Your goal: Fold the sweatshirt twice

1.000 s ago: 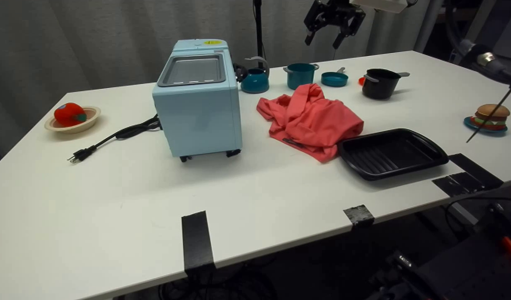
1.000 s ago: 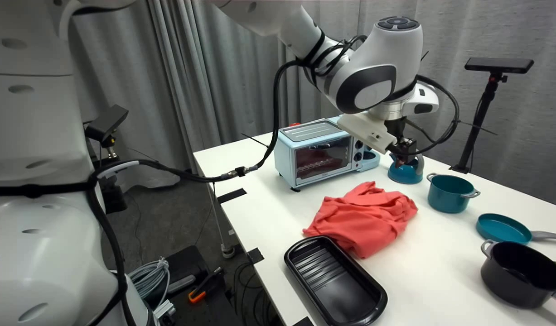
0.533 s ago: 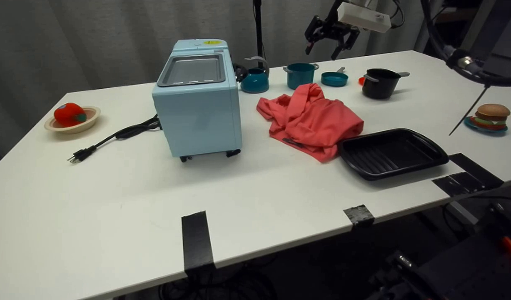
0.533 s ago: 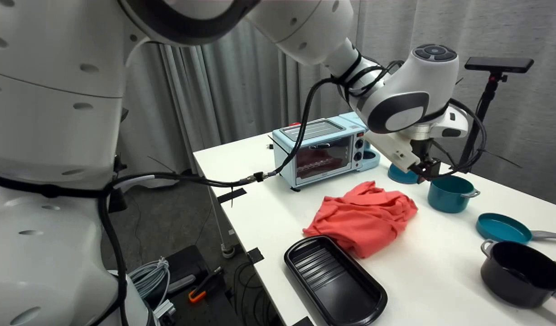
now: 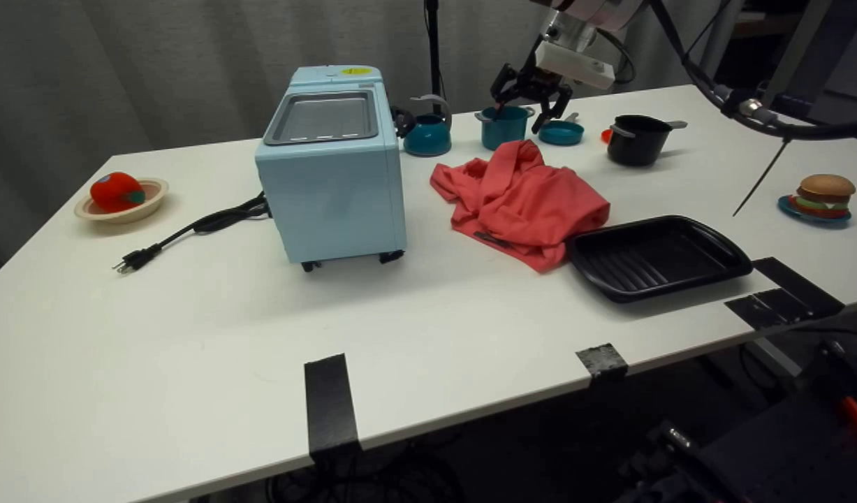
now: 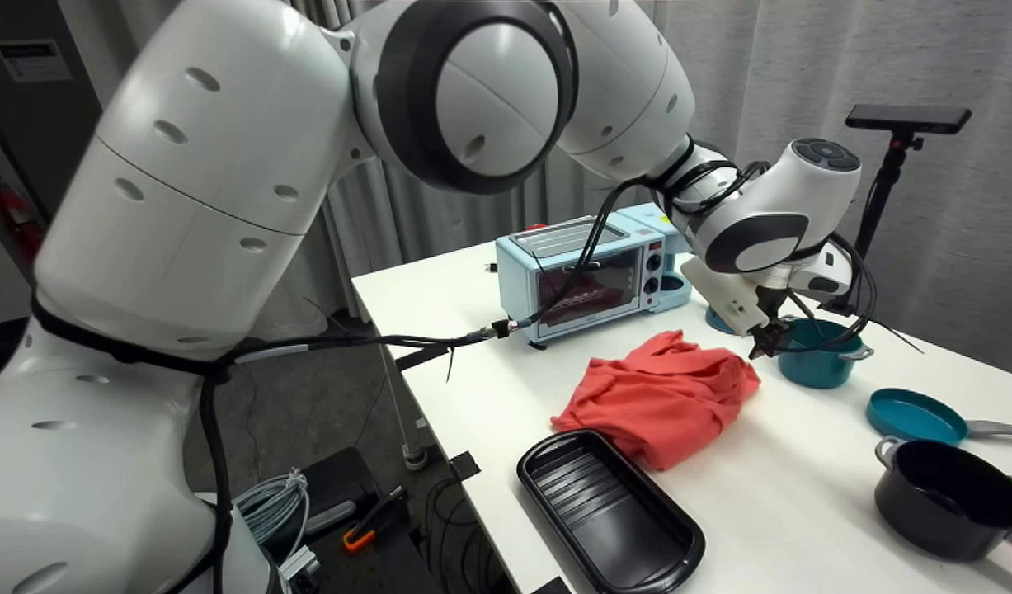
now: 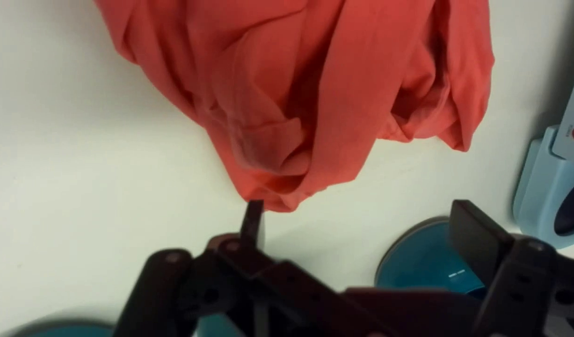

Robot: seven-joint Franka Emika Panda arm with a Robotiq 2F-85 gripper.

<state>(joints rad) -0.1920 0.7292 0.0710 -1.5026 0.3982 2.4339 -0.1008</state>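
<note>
Sweatshirt (image 6: 654,400), one: crumpled on surface (image 6: 790,503) between toaster oven (image 5: 334,199) (one) and black tray (image 6: 621,536) (one). Pincer (image 7: 360,221), one: spread, gripping nothing, raised just off cloth edge facing teal pot (image 6: 817,369). Step in hand, by my judgement: grasp ahead of folding. Good technique: centre pincer on jutting corner, clear pot, lower almost to surface, pinch, lift gently, carry across, lay flat. Farther out, I count one black pot (image 6: 947,507) (pots total two), one teal pan (image 6: 914,415), one kettle (image 5: 428,138), one burger (image 5: 824,191).

1. In an exterior view: across white table (image 5: 211,328) from taped edge
2. In an exterior view: along that edge, past white arm (image 6: 501,95)
3. Wrist: close overhead; all share wrinkled coral-red cloth sweatshirt (image 7: 347,75)
</note>
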